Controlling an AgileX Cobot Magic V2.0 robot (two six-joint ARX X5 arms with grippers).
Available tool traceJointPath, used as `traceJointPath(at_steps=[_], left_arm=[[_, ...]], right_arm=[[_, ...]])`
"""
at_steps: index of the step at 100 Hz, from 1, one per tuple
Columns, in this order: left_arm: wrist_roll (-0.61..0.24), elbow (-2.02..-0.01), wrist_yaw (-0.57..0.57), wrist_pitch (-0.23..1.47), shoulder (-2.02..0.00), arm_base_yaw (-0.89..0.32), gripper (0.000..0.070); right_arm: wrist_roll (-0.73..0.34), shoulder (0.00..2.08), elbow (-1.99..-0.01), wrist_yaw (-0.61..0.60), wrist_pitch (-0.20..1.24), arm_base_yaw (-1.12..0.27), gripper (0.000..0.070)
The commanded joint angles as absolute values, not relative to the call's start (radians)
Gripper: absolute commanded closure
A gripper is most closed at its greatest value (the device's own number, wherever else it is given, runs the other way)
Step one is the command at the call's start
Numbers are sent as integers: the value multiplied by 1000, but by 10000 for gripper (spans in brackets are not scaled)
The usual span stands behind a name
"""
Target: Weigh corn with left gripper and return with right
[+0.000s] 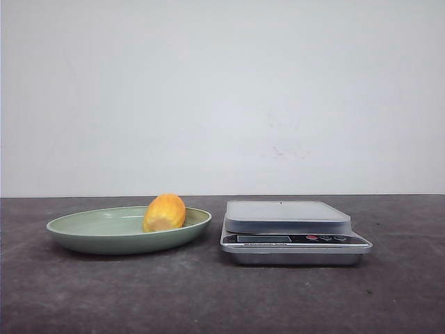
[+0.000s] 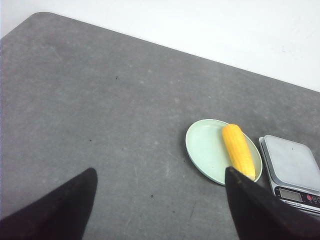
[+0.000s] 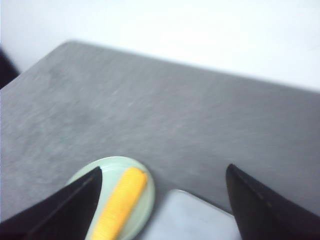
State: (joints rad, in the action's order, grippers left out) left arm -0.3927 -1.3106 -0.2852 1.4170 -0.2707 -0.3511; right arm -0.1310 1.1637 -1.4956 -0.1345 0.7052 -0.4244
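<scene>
The corn (image 1: pixel 165 213), a yellow-orange cob with rows of kernels, lies in a pale green oval plate (image 1: pixel 83 233) on the left of the table. It also shows in the left wrist view (image 2: pixel 238 150) and the right wrist view (image 3: pixel 120 204). A silver kitchen scale (image 1: pixel 288 217) stands just right of the plate, its platform empty. My left gripper (image 2: pixel 160 172) is open and empty, high above the table, well short of the plate (image 2: pixel 206 148). My right gripper (image 3: pixel 162 172) is open and empty, high above the table, short of the plate (image 3: pixel 141 210) and the scale (image 3: pixel 195 220). Neither gripper shows in the front view.
The dark grey table (image 1: pixel 208 299) ends at a white wall behind. The scale's display and buttons (image 1: pixel 292 239) face the front. The scale also shows in the left wrist view (image 2: pixel 291 165).
</scene>
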Motion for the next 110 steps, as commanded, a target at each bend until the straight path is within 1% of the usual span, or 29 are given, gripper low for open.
traceJointPath(at_steps=[1,6,10,18,23,43,54,59,64,66,68,70,72,74,76,79,81,82,83,85,97,110], left_arm=[[-378,-1326,-289,1411,-276,-353,225],[-378,-1326,-288,1397,-276,-354,225],[-378,-1326,-288,1389,-276,-353,225],[-378,-1323,-287,1369,-276,-353,225],[-379,-1317,-288,1360,-276,-353,226],[-381,-1254,-284,1315,-275,-353,226],[-382,-1187,-265,1287,-275,-354,230],[-379,-1153,-265,1268,-275,-354,249],[-378,-1122,-263,1249,-275,-354,315],[-378,-1111,-261,1242,-275,-354,342],[-378,-1101,-259,1235,-275,-354,371],[-379,-1092,-256,1231,-275,-354,400],[-379,-1085,-255,1226,-275,-354,429],[-378,-1079,-253,1222,-275,-354,463],[-377,-1074,-253,1217,-275,-354,507],[-375,-1068,-253,1209,-275,-354,601],[-371,-1066,-253,1203,-275,-354,687],[-368,-1065,-253,1200,-275,-354,700],[-366,-1065,-253,1196,-275,-354,700],[-358,-1064,-253,1188,-275,-354,687],[-344,-1064,-253,1146,-275,-354,691],[-345,-1064,-253,1151,-275,-354,689]], right_arm=[[-68,1042,-1514,-124,783,-381,202],[-43,960,-1514,-89,850,-349,202],[-28,897,-1513,-39,907,-333,202],[-22,794,-1512,54,999,-322,202],[-26,734,-1512,82,1044,-322,202],[-107,544,-1485,79,1164,-323,202],[-132,465,-1428,80,1222,-323,202],[-132,434,-1388,84,1229,-323,203],[-138,405,-1345,92,1224,-323,207],[-139,394,-1326,97,1217,-323,223],[-139,384,-1308,100,1211,-323,257],[-139,376,-1291,103,1206,-323,305],[-141,367,-1275,105,1204,-323,368],[-143,360,-1260,105,1199,-323,443],[-144,355,-1244,105,1192,-323,539],[-146,348,-1224,105,1185,-323,696],[-147,345,-1212,105,1177,-323,700],[-148,344,-1206,105,1174,-323,699],[-150,342,-1200,105,1169,-323,684],[-151,342,-1190,105,1161,-323,688],[-159,342,-1163,99,1123,-323,688],[-179,342,-1163,96,1132,-323,688]])
